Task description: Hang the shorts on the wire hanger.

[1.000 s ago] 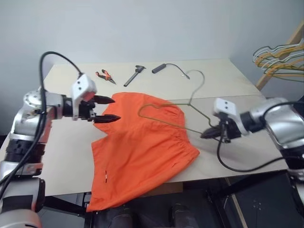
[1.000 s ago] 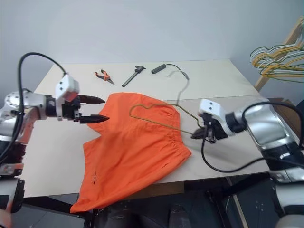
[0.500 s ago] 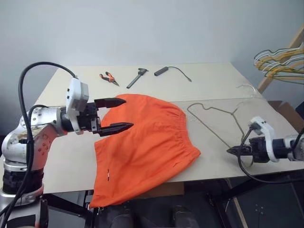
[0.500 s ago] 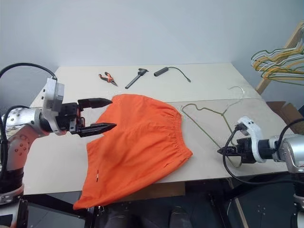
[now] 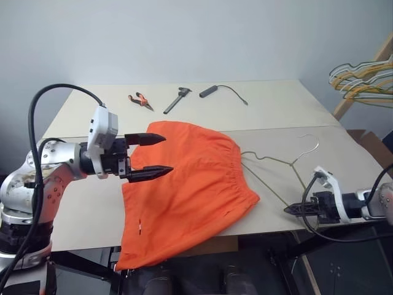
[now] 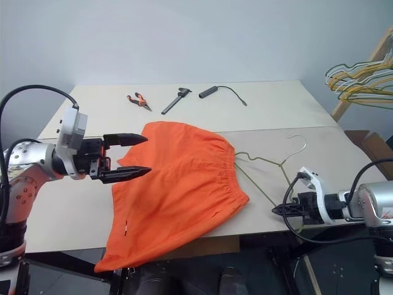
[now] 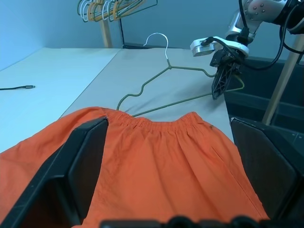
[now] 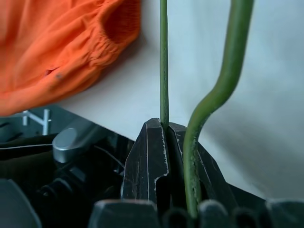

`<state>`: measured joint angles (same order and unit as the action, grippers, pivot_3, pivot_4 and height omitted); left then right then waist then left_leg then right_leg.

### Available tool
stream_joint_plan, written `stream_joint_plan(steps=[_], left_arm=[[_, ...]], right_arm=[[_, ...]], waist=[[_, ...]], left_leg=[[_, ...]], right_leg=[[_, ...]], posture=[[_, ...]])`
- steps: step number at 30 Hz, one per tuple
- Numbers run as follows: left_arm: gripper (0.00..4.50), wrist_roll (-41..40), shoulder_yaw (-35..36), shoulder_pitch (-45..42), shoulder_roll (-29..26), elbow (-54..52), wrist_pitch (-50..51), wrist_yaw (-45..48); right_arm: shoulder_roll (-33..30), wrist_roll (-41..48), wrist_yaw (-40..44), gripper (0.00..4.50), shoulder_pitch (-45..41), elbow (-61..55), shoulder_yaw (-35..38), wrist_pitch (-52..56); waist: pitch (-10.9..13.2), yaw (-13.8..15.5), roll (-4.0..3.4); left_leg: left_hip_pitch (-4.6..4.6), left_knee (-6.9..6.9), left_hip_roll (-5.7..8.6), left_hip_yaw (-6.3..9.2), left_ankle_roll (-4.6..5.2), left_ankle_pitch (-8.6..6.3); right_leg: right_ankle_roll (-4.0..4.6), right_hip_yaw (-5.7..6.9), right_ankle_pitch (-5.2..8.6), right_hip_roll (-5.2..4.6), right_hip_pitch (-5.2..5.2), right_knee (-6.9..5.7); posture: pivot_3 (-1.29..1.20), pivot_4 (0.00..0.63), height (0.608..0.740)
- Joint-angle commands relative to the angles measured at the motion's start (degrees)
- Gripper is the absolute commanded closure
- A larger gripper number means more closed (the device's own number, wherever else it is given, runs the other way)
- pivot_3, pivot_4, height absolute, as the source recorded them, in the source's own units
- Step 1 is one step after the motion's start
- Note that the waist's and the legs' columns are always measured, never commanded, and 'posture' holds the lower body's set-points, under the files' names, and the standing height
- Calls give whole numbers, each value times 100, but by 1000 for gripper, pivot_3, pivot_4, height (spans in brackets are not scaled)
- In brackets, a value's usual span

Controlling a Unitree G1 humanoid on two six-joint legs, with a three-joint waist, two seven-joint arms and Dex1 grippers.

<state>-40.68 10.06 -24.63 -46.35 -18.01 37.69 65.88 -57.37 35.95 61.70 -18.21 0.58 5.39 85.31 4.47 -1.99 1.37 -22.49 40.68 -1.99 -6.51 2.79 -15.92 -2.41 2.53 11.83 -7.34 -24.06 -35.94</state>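
at the lower right of the head view, our right end effector (image 6: pixel 277 209) is clamped tight on the bottom wire of the wire hanger (image 6: pixel 270 166), which a second ago lay tilted across the waistband of the shorts (image 6: pixel 178 184). we have since dragged it off the fabric; it now lies over the bare worktop (image 6: pixel 270 117) with its left end in at the waistband, hook toward the right edge. our left end effector (image 5: pixel 156 153), fingers wide apart and holding nothing, hovers over the shorts' left edge at mid-left. so threading is not yet done, and we judge another attempt is needed.
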Motion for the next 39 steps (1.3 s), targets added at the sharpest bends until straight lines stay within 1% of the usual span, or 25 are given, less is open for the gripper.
stream_joint_plan(steps=[1,9,12,17,19,22,27,31,33,36,39], left_arm=[[20,-91,40,-3,-88,-157,-66,18],[20,-102,25,73,-145,-190,-72,64],[20,-82,17,85,-179,-197,-85,103],[20,-116,74,170,-288,-256,-62,177],[20,-103,79,209,-333,-275,-77,196],[20,-111,76,224,-365,-289,-78,202],[20,-96,34,213,-398,-295,-88,239],[20,-78,16,206,-425,-289,-92,273],[20,-71,13,206,-442,-286,-98,283],[20,-76,41,230,-475,-279,-103,306],[20,-69,47,299,-473,-325,-123,293]], right_arm=[[-243,318,194,4500,82,-109,186,-65],[-652,775,747,4500,526,-337,305,-439],[-802,876,1037,4500,642,-448,176,-669],[-1045,843,1263,4500,866,-677,-188,-950],[-921,696,1092,4500,701,-528,-416,-993],[-568,449,745,4500,174,31,-696,-1016],[-136,-20,491,4500,-576,823,-1091,-1310],[86,-209,695,4500,-1012,1145,-1389,-1544],[94,-261,863,4500,-1114,1192,-1551,-1629],[33,-466,1296,4500,-1225,1271,-2004,-1901],[414,-739,1219,4500,-1754,2033,-2126,-2036]], waist=[[2,15,0],[11,92,-2],[13,107,-3],[13,130,-2],[16,127,2],[22,122,4],[33,139,5],[47,137,0],[49,139,-2],[51,152,-4],[57,140,-6]], left_leg=[[0,0,0,0,1,0],[-1,-2,-1,-2,3,-3],[-1,-2,-1,-2,4,-4],[-3,-2,-2,-2,4,-7],[-3,-2,-3,-2,5,-9],[-1,-2,-4,-4,4,-9],[-6,-2,-2,-7,4,-9],[-17,-2,-1,-7,8,-11],[-25,-2,0,-6,8,-12],[-30,-2,-1,-3,11,-14],[-32,-2,0,-2,11,-14]], right_leg=[[0,0,0,0,0,1],[6,-1,5,0,-2,6],[7,-1,7,0,-2,6],[9,0,11,0,-4,10],[11,-1,12,0,-4,11],[20,-3,16,1,-4,12],[23,-6,18,1,-9,13],[3,-4,8,1,-16,18],[-6,-2,3,1,-20,20],[-8,6,3,1,-19,27],[-9,7,3,1,-18,34]], posture=[[-24,90,740],[-19,90,740],[-6,85,740],[9,84,740],[9,84,740],[15,85,740],[16,88,740],[24,89,740],[32,90,740],[37,90,740],[42,90,740]])
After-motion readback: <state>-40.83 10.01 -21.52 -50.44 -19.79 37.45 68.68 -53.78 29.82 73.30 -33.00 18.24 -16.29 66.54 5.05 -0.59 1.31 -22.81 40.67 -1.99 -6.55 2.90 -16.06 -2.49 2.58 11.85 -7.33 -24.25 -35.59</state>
